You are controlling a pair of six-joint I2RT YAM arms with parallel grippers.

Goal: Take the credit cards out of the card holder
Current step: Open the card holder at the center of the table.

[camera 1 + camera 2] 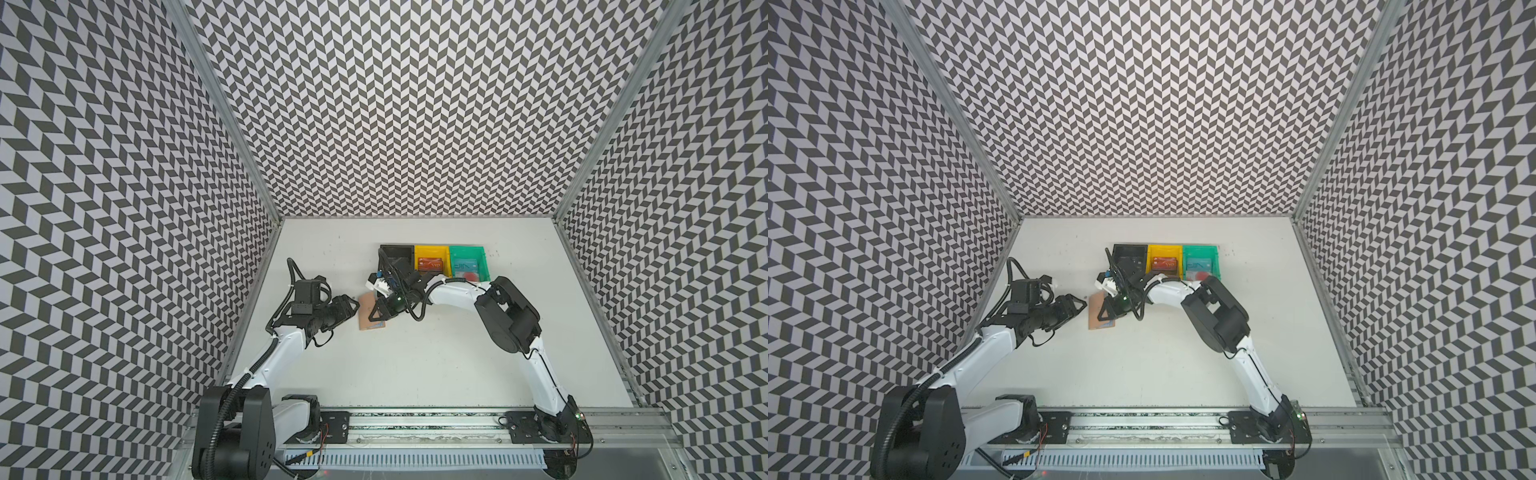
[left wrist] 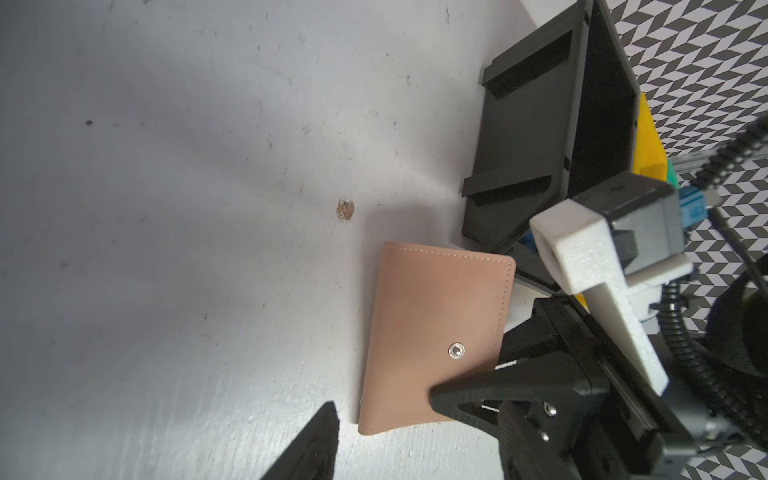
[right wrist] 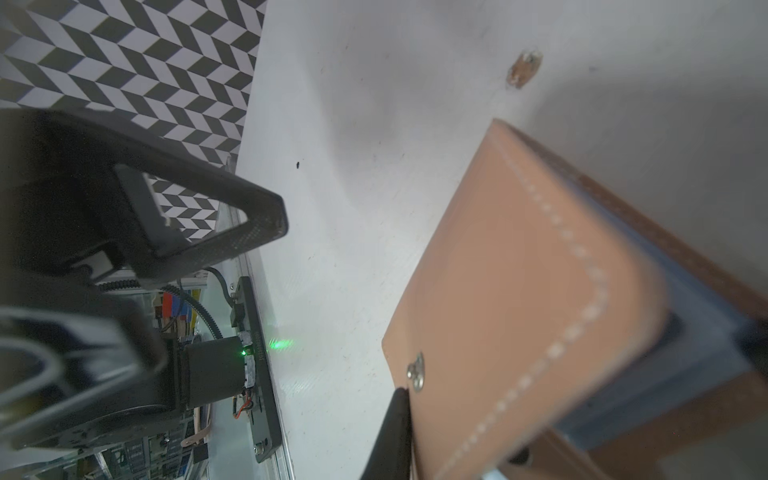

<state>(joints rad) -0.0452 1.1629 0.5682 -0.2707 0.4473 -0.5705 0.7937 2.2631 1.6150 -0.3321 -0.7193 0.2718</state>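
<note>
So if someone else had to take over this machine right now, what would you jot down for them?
Left gripper: open, empty, beside the card holder.
Right gripper: at the holder's cover; grip can't be confirmed.
Holder lies unsnapped on the table, a blue card inside.
Done: red-orange VIP card in the yellow bin; teal card in the green bin.
Left: pull out the blue card and any others; black bin's contents unclear.

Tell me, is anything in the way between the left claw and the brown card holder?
No, nothing visible. Only bare table lies between the left gripper and the tan card holder. The right gripper sits at the holder's far side, outside that gap.
</note>
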